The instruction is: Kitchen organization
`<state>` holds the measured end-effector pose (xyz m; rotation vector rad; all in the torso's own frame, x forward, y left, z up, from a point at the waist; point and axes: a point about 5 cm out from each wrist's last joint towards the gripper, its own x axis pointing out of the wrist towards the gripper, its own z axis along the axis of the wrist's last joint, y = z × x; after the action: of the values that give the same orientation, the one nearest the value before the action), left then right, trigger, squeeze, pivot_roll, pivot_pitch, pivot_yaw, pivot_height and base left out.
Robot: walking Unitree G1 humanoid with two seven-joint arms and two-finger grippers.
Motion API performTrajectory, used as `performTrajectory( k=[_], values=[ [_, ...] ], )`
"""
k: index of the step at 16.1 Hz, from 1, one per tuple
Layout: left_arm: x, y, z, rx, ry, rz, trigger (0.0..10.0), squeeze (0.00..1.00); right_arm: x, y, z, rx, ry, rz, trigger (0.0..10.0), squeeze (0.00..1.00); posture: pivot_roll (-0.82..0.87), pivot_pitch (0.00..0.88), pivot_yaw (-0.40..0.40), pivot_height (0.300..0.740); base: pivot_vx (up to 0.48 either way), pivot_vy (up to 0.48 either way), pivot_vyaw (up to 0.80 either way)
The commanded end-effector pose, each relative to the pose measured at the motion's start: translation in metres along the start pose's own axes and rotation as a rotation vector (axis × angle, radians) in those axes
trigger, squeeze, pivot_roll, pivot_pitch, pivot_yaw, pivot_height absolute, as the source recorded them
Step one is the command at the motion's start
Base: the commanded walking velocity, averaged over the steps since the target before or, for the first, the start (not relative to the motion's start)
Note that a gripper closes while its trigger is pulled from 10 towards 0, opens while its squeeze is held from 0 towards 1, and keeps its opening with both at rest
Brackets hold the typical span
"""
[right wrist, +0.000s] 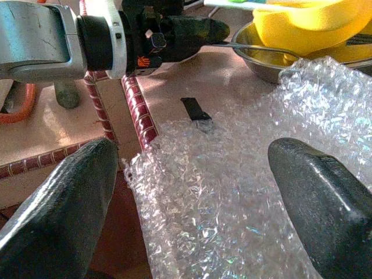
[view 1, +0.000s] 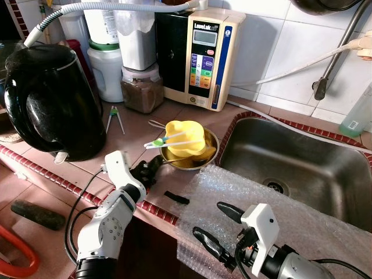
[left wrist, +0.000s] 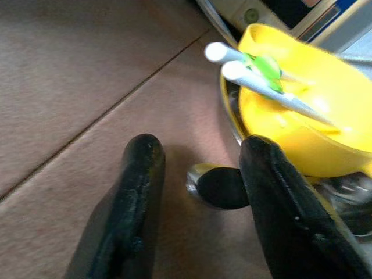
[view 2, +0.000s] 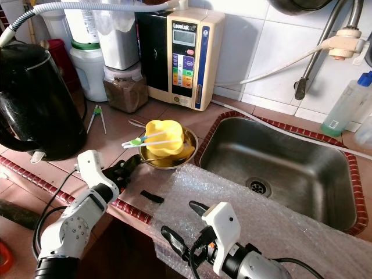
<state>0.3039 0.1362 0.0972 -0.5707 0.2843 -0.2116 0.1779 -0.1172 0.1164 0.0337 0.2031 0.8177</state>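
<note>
**Both jaws parted beside the steel bowl**

Our left gripper (left wrist: 197,192) has its two black fingers spread apart on the brown tile counter (view 1: 75,168), just short of the steel bowl (view 1: 189,160). Between the fingertips we see a spoon handle tip (left wrist: 216,186) sticking out over the bowl's rim; the fingers are near it but we cannot tell whether either one touches it. In the bowl sits a yellow bowl (view 1: 185,138), tilted, with a pair of white training chopsticks (view 1: 168,140) lying across its top.

Our right gripper (view 1: 218,224) also stands wide open, holding nothing, over a sheet of bubble wrap (view 1: 244,195) that lies on the counter edge beside the bowl and reaches toward the sink (view 1: 302,165). A small black strip (view 1: 176,197) lies on the counter between the wrap and our left gripper.

Left of the bowl stands a black kettle; behind the bowl stand a water ionizer (view 1: 200,55) and a jar of brown powder (view 1: 141,90).
</note>
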Motion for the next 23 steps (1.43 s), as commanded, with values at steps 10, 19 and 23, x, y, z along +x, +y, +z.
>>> performTrajectory(
  k=[10, 19, 23],
  values=[
    [0.0, -0.011, 0.03, -0.027, 0.009, 0.058, 0.0, 0.0, 0.003, -0.002, 0.001, -0.021, 0.005, 0.002, 10.0, 0.0, 0.09, 0.0, -0.003, 0.74, 0.0, 0.0, 0.0],
    [-0.006, -0.029, 0.051, 0.113, -0.045, -0.031, 0.0, 0.0, 0.003, -0.007, 0.002, -0.034, 0.0, -0.011, 10.0, 0.0, 0.09, 0.0, -0.003, 0.74, 0.0, 0.0, 0.0],
    [-0.015, -0.033, 0.063, 0.195, -0.126, -0.059, 0.0, 0.0, 0.004, -0.008, 0.002, -0.037, 0.001, -0.008, 10.0, 0.0, 0.1, 0.0, -0.01, 0.74, 0.0, 0.0, 0.0]
  ],
)
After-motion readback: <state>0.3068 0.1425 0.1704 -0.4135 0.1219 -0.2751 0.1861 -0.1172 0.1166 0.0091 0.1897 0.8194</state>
